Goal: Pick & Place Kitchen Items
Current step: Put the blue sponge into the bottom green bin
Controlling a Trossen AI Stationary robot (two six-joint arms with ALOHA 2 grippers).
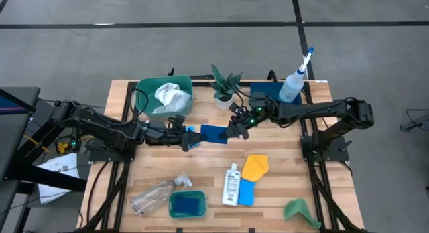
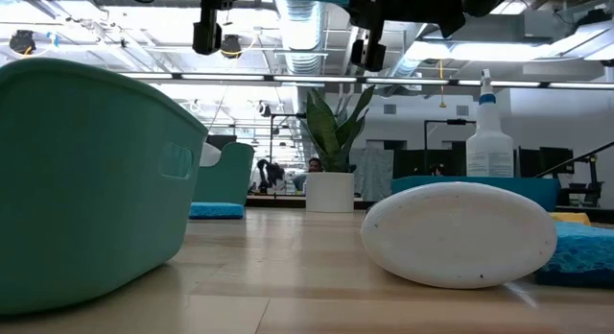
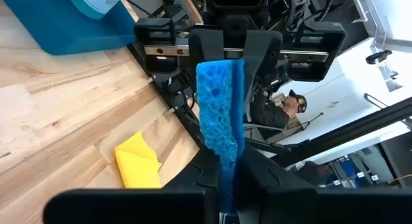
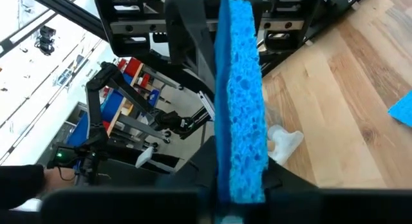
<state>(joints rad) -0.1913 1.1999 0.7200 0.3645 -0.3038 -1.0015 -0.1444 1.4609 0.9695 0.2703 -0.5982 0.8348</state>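
Note:
A blue sponge (image 1: 213, 133) hangs in the air over the middle of the table, between my two grippers. My left gripper (image 1: 190, 138) is shut on its left end and my right gripper (image 1: 234, 129) is shut on its right end. In the left wrist view the sponge (image 3: 219, 114) runs from my own fingers to the right gripper (image 3: 235, 47) facing them. In the right wrist view the sponge (image 4: 242, 102) runs to the left gripper (image 4: 206, 31). My left gripper pinches the sponge's left end (image 3: 222, 169) between its two fingers, across the sponge's thin side. The fingers lie level, coming from the table's left. The sponge is clear of the table. My right gripper pinches the sponge's right end (image 4: 241, 176) between its two fingers, across its thin side. The fingers come level from the table's right, slanting a little toward the near edge. The sponge stretches level between the two grippers.
At the back stand a green tub (image 1: 144, 89) holding a white cloth (image 1: 171, 96), a potted plant (image 1: 224, 86), and a white spray bottle (image 1: 293, 82) on a dark blue tray. Near the front lie a clear spray bottle (image 1: 157, 195), a green tub (image 1: 186, 204), a small white bottle (image 1: 232, 184), a yellow cloth (image 1: 255, 166) and a green cloth (image 1: 300, 209).

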